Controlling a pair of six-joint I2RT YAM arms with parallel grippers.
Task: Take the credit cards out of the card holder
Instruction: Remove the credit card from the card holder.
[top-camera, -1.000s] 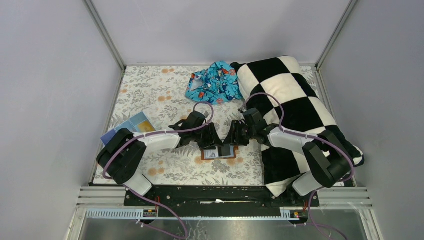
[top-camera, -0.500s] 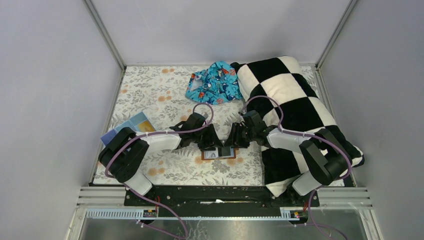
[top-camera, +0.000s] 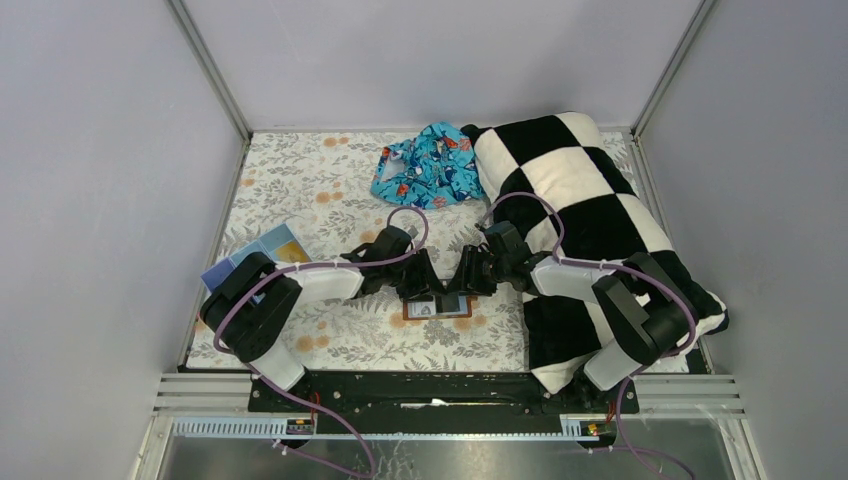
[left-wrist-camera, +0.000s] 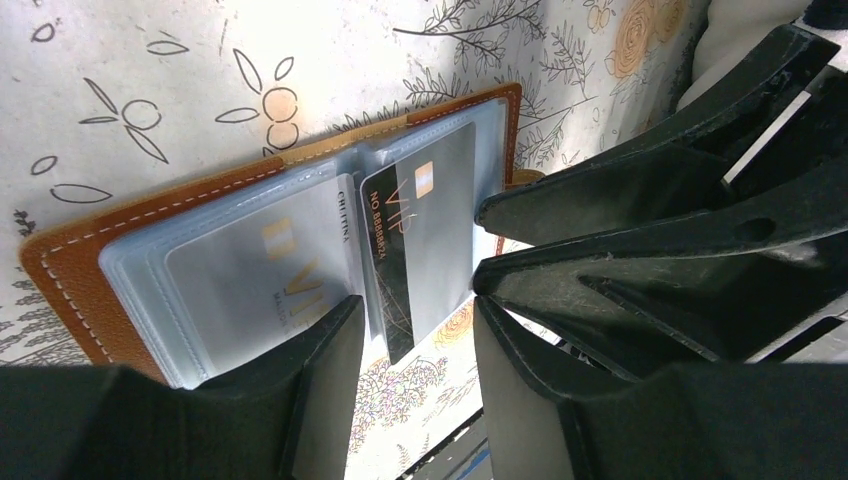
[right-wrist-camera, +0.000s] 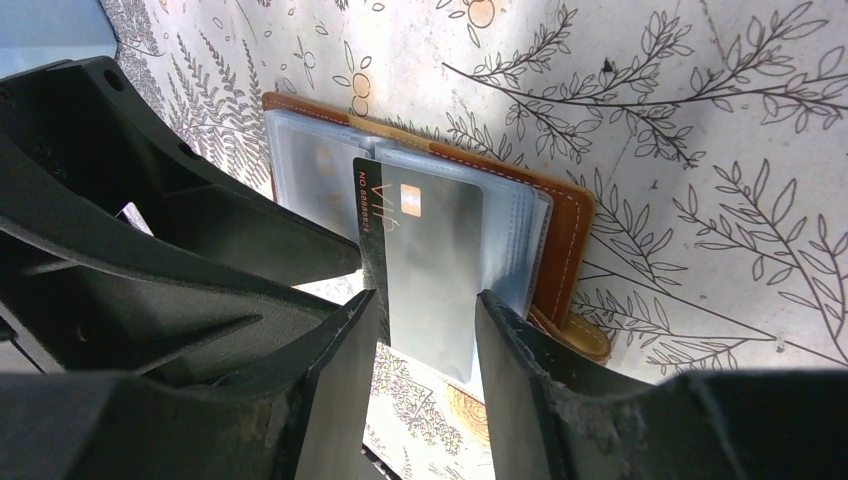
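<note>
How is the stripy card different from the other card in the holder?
The stripy card has a black band down one side; the other card is plain grey. The stripy card pokes out past the edge of the holder; the other card sits tucked inside it. Both are grey with a gold chip.

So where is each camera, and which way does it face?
Top external: high behind the robot, looking down on the table; left arm and right arm show.
Left wrist: on its arm, looking past the left gripper at the card holder.
Right wrist: likewise, past the right gripper, from the opposite side.
Both wrist views share the striped card.
</note>
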